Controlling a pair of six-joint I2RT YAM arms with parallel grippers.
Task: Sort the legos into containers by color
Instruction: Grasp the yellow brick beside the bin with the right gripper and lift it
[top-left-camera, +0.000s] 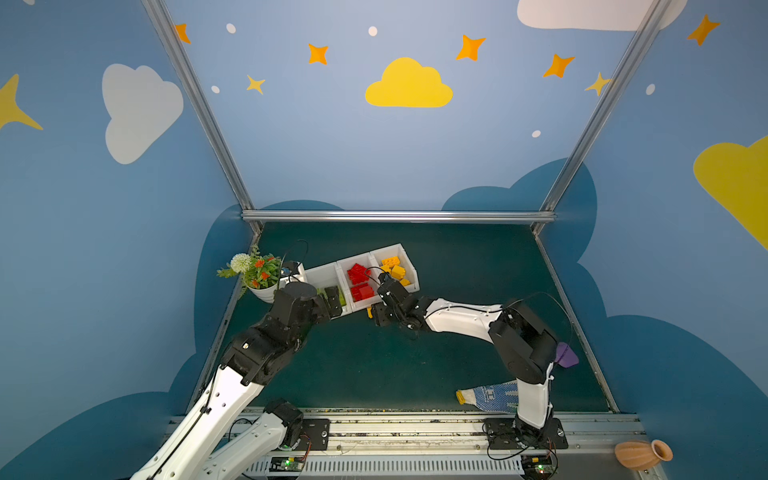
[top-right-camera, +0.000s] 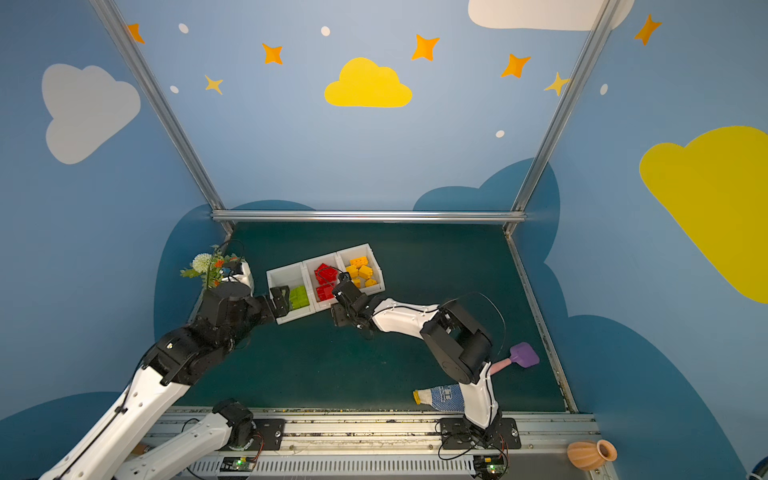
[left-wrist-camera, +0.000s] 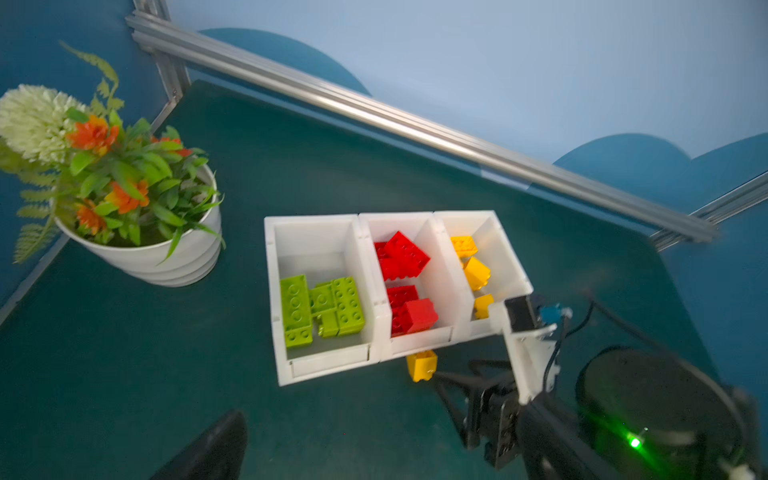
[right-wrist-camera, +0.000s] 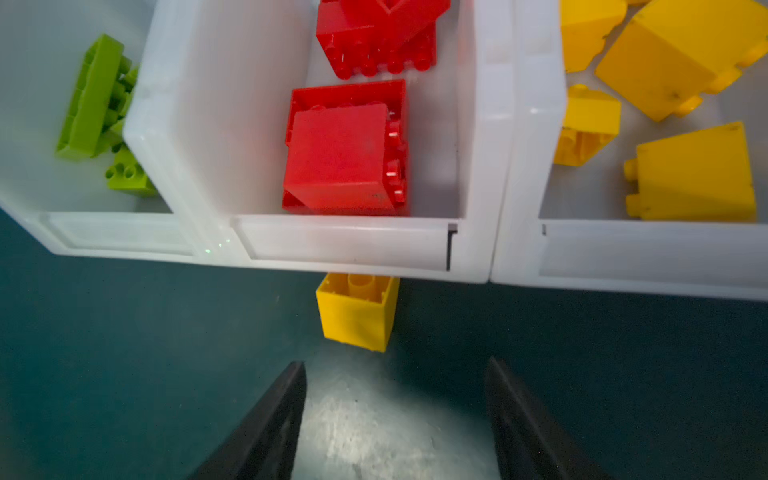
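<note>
Right gripper (right-wrist-camera: 395, 368) jaws apart, empty. Loose yellow lego (right-wrist-camera: 356, 312) on mat (right-wrist-camera: 124, 353) just ahead of fingertips (right-wrist-camera: 291, 382), touching front wall of middle container (right-wrist-camera: 349, 245) holding red legos (right-wrist-camera: 345, 158). Left gripper (top-right-camera: 280, 300) jaws wide, empty, above green-lego container (top-right-camera: 286, 274).

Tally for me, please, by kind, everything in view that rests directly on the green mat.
white bins: 3
loose yellow brick: 1
flower pot: 1
dotted glove: 1
purple-headed tool: 1
Total: 7
</note>
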